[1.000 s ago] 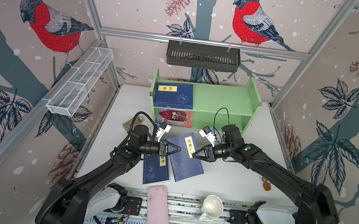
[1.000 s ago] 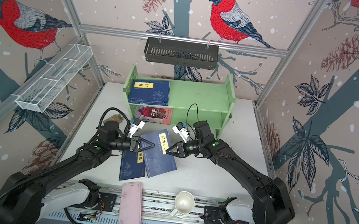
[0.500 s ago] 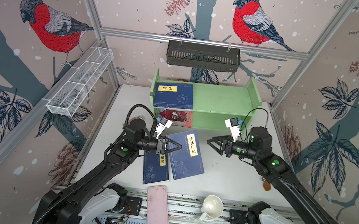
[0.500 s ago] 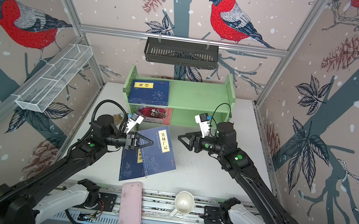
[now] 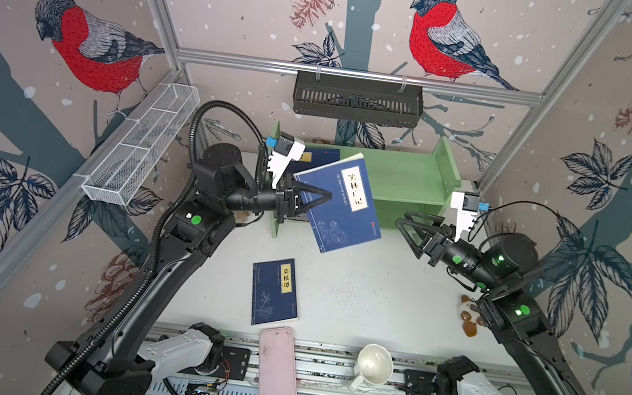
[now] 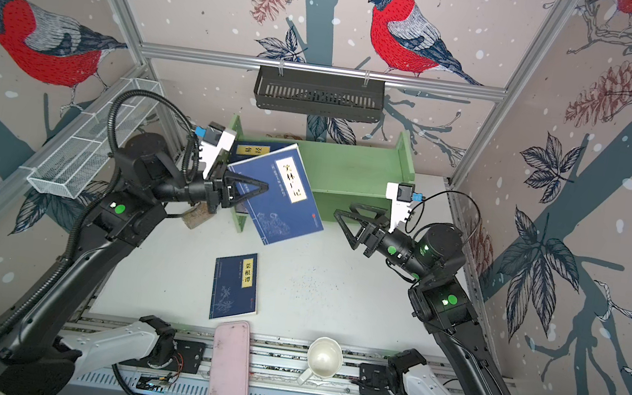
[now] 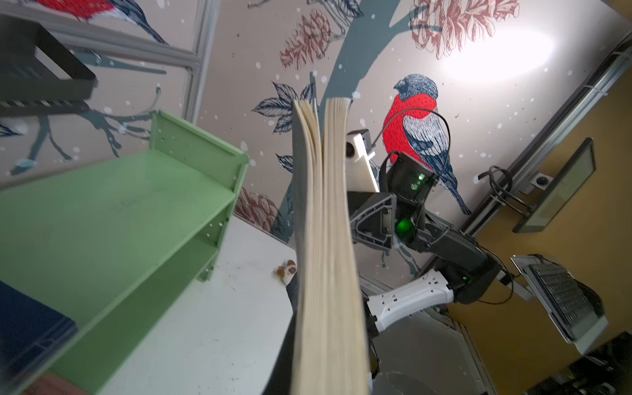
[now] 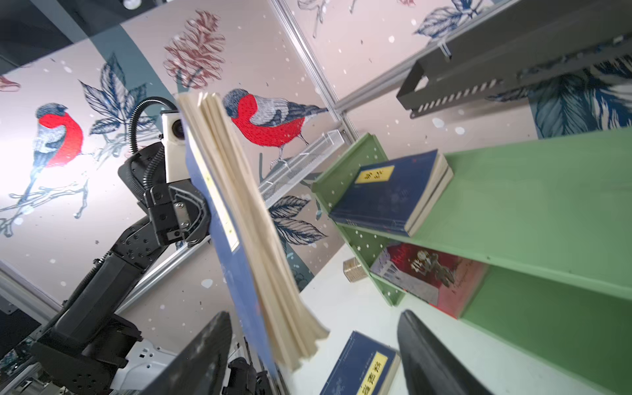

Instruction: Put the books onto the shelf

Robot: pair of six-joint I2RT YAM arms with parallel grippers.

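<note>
I'm holding the navy book [image 5: 340, 204] clamped in my L jaws, tilted mid-air just before the top tier of the green shelf [image 5: 405, 175], w/ R jaws apart, empty, farther off.

The light green shelf [image 5: 405, 177] stands at the back of the worktop [image 5: 355, 296], with two tiers between upright side panels. On the left end of its upper tier lie two stacked navy books [image 8: 390, 191], flat, with a yellow label on the top cover. Below them on the lower tier lies the red-and-grey book [image 8: 427, 277], flat and cover up. A raised navy book [image 5: 340, 206] hangs clear of the worktop in front of the shelf's left half. It is tilted with its yellow title label facing up, and the left claw [image 5: 320, 201] pinches it at one edge. Its free page edges fan slightly. A flat navy book [image 5: 275, 291] lies cover up near the worktop's front, well apart from the shelf.
</note>
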